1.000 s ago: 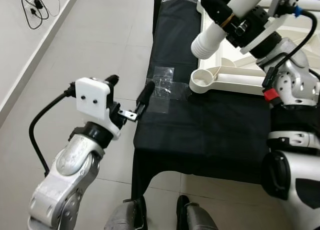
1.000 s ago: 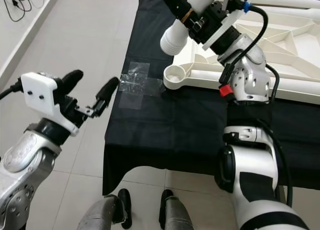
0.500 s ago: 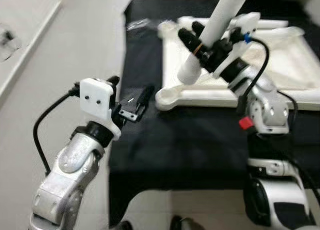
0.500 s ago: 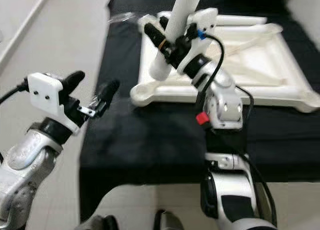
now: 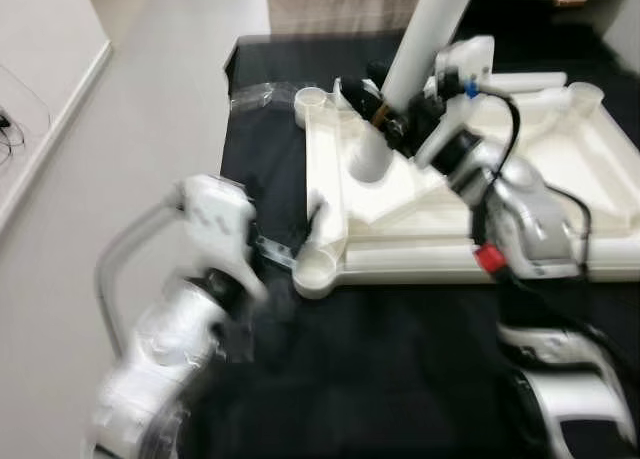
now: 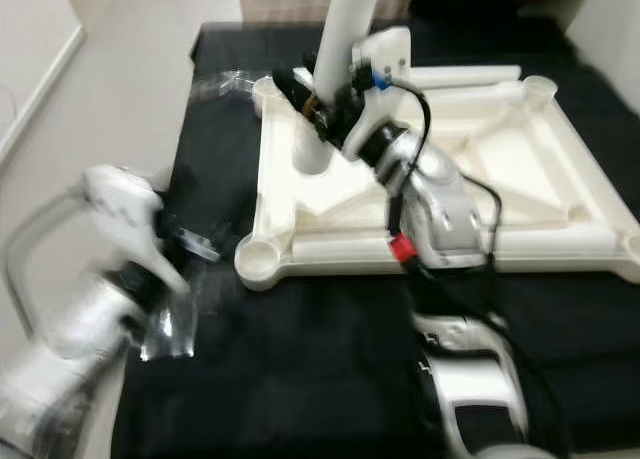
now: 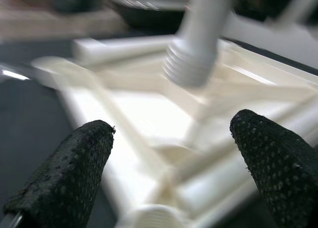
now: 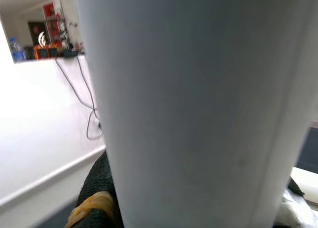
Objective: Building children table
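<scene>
- Since the earlier pictures the head camera has swung, so the whole white tabletop frame (image 6: 430,194) now lies in view on the black cloth (image 6: 330,379). The right gripper has carried the table leg from beyond the frame's near-left corner to a spot over the frame's left part. The left arm has come in toward the table and is blurred.
- At the far left, pale floor (image 5: 130,119) runs beside the table, with a clear plastic wrapper (image 5: 255,97) on the cloth near the frame's far-left corner.
- The left gripper (image 7: 176,163) has its two black fingers (image 7: 74,163) spread wide, holding nothing. In its wrist view the near-left corner socket (image 5: 318,274) of the frame lies just ahead, between the fingers but apart from them.
- The frame lies upside down, ribs facing up, with a round socket at each corner.
- The right gripper (image 5: 385,119) is pinched around the white table leg (image 5: 425,39), gripping it low on the shaft. The leg tilts, its top leaning away to the right.
- The leg's ribbed threaded end (image 7: 191,64) hangs above the frame's left side; whether it touches the frame cannot be told.
- In the right wrist view the leg's smooth shaft (image 8: 198,109) stands close against the camera, a black finger (image 8: 99,188) beside it.
</scene>
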Available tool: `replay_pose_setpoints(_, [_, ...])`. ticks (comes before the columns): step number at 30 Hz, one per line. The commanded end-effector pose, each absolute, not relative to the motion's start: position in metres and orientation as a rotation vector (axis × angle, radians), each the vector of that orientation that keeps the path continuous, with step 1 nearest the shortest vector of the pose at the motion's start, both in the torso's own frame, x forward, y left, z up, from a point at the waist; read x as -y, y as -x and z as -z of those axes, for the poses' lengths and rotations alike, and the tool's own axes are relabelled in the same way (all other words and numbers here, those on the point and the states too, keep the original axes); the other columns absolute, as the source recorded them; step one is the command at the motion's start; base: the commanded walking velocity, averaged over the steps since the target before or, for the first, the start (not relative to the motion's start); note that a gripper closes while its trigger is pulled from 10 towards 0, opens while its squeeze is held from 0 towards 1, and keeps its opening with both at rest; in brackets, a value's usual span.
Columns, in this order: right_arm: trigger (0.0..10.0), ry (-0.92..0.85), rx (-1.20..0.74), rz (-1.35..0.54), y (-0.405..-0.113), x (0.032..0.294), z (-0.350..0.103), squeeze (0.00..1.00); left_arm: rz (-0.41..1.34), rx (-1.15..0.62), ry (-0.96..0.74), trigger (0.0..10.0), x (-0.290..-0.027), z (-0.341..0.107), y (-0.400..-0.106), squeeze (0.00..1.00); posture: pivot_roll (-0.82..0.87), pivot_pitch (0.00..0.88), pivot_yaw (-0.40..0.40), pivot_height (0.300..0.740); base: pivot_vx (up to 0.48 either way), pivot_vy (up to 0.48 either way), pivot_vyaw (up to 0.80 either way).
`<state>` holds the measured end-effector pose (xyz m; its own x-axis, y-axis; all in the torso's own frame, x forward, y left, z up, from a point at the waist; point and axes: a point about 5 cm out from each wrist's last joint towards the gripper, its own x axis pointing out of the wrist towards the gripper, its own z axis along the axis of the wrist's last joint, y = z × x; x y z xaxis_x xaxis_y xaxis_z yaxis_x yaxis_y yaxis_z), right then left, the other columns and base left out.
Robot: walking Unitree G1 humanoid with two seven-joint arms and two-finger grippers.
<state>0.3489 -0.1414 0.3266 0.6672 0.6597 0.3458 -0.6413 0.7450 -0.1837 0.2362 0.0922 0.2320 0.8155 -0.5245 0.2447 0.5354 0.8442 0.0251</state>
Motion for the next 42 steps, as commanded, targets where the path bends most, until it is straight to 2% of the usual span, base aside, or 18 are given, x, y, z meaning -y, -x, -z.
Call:
replay_pose_setpoints(1, [10.0,0.064,0.418,-0.82,-0.342,0.134,-0.326,0.0,0.612,0.207,0.061,10.0,-0.089,-0.225,-0.23,0.0,0.06,0.23,-0.033,0.74,0.0,0.0,0.0])
replay_pose_setpoints(4, [10.0,0.164,0.396,-1.026,-0.329,0.138,-0.324,0.0,0.699,0.12,0.078,10.0,-0.084,-0.207,-0.215,0.0,0.06,0.248,-0.032,0.74,0.0,0.0,0.0])
replay_pose_setpoints(9, [10.0,0.158,0.393,-1.107,-0.325,0.14,-0.324,0.0,0.699,0.109,0.059,10.0,-0.088,-0.205,-0.21,0.0,0.06,0.262,-0.033,0.74,0.0,0.0,0.0])
replay_pose_setpoints(10, [10.0,0.168,0.375,-1.186,-0.321,0.141,-0.32,0.0,0.685,0.106,0.031,10.0,-0.093,-0.204,-0.206,0.0,0.07,0.27,-0.035,0.74,0.0,0.0,0.0])
replay_pose_setpoints(13, [10.0,0.172,0.351,-1.26,-0.319,0.142,-0.316,0.0,0.656,0.105,-0.006,10.0,-0.1,-0.206,-0.202,0.0,0.08,0.279,-0.036,0.74,0.0,0.0,0.0])
replay_pose_setpoints(15, [10.0,0.177,0.292,-1.335,-0.32,0.141,-0.307,0.0,0.586,0.125,-0.07,10.0,-0.116,-0.214,-0.196,0.0,0.1,0.294,-0.038,0.74,0.0,0.0,0.0])
replay_pose_setpoints(18, [10.0,0.196,0.254,-1.355,-0.322,0.141,-0.3,0.0,0.548,0.133,-0.102,10.0,-0.124,-0.217,-0.192,0.0,0.11,0.301,-0.04,0.74,0.0,0.0,0.0])
replay_pose_setpoints(20, [10.0,0.245,0.194,-1.387,-0.325,0.136,-0.287,0.0,0.451,0.105,-0.161,10.0,-0.142,-0.213,-0.179,0.0,0.14,0.32,-0.045,0.74,0.0,0.0,0.0])
replay_pose_setpoints(22, [10.0,0.245,0.194,-1.387,-0.325,0.136,-0.287,0.0,0.451,0.105,-0.161,10.0,-0.142,-0.213,-0.179,0.0,0.14,0.32,-0.045,0.74,0.0,0.0,0.0])
replay_pose_setpoints(27, [10.0,0.246,0.178,-1.353,-0.336,0.129,-0.282,0.0,0.323,0.036,-0.216,10.0,-0.157,-0.203,-0.166,0.0,0.15,0.328,-0.055,0.74,0.0,0.0,0.0])
replay_pose_setpoints(33, [10.0,0.225,0.2,-1.329,-0.344,0.126,-0.286,0.0,0.287,0.024,-0.217,10.0,-0.152,-0.199,-0.164,0.0,0.15,0.338,-0.062,0.74,0.0,0.0,0.0])
replay_pose_setpoints(38, [10.0,0.17,0.287,-1.343,-0.347,0.123,-0.304,0.0,0.399,0.063,-0.21,10.0,-0.134,-0.196,-0.156,0.0,0.14,0.339,-0.059,0.74,0.0,0.0,0.0])
replay_pose_setpoints(42, [10.0,0.16,0.297,-1.379,-0.345,0.123,-0.306,0.0,0.426,0.055,-0.21,10.0,-0.131,-0.193,-0.154,0.0,0.14,0.339,-0.055,0.74,0.0,0.0,0.0])
